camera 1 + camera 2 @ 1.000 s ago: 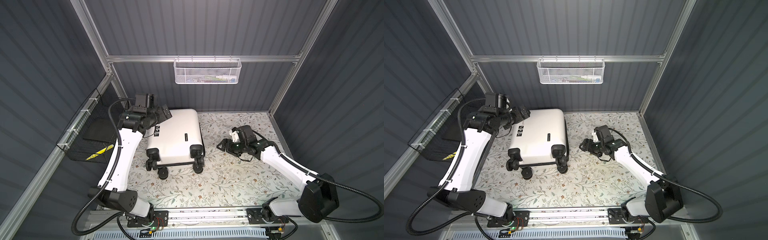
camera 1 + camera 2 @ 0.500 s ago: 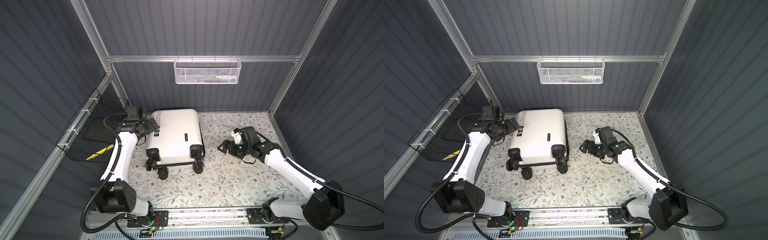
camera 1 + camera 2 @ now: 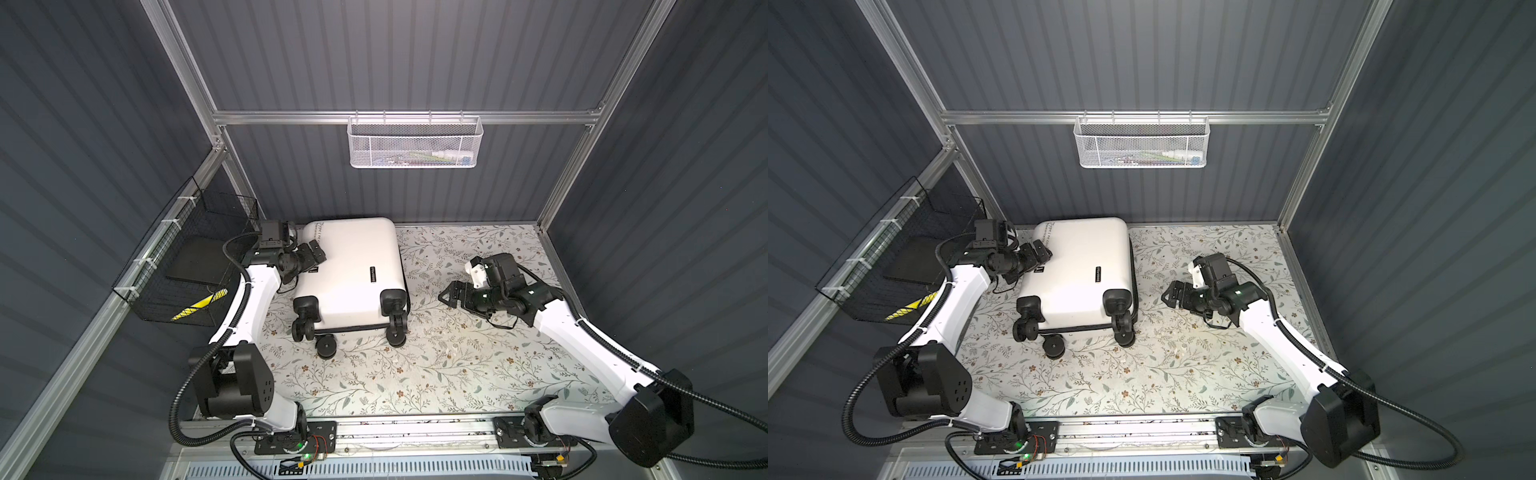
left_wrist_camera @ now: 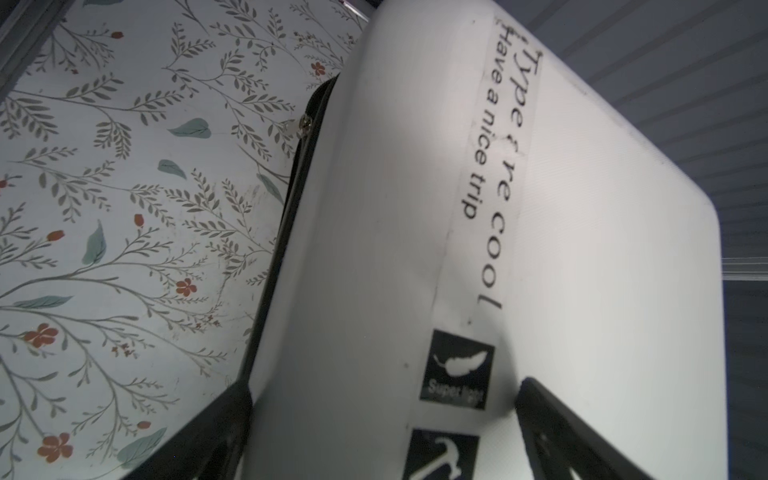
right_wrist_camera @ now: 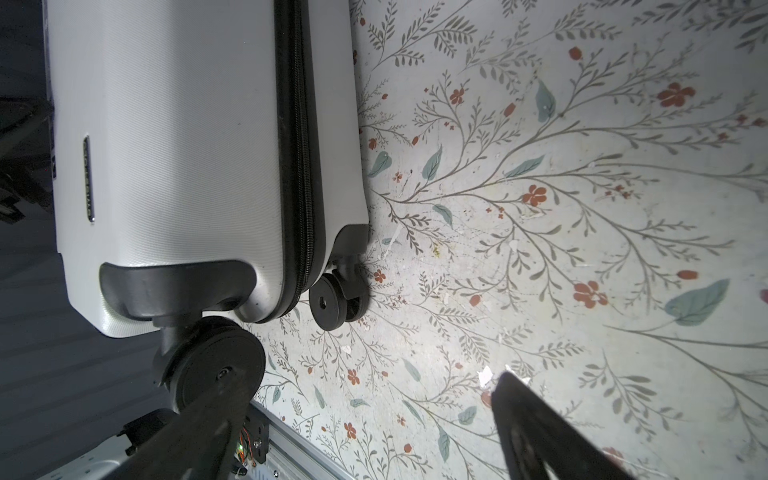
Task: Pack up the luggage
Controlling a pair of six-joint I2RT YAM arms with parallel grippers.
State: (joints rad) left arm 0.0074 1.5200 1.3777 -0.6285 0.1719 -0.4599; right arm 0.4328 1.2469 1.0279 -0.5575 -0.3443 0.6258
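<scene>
The luggage (image 3: 353,270) (image 3: 1079,270) is a white hard-shell suitcase. It lies flat and closed on the floral table with its black wheels (image 3: 325,347) toward the front. My left gripper (image 3: 314,252) (image 3: 1040,252) is open at the suitcase's far left edge. In the left wrist view its fingers (image 4: 208,436) straddle that edge of the luggage (image 4: 540,249), beside the black stickers (image 4: 457,370). My right gripper (image 3: 448,294) (image 3: 1170,293) stands open and empty over the table, right of the suitcase and pointing at it. The right wrist view shows the luggage (image 5: 174,145) with its black zipper (image 5: 297,145) shut.
A white mesh basket (image 3: 415,143) with small items hangs on the back wall. On the left wall hangs a black wire basket (image 3: 187,270) holding a flat black thing and a yellow-striped piece. The floral table cover (image 3: 436,374) ends at a metal rail (image 3: 395,432) in front.
My left gripper has come down from above the suitcase's far left corner to its left edge. The right gripper's jaws have opened wider, and it has barely shifted.
</scene>
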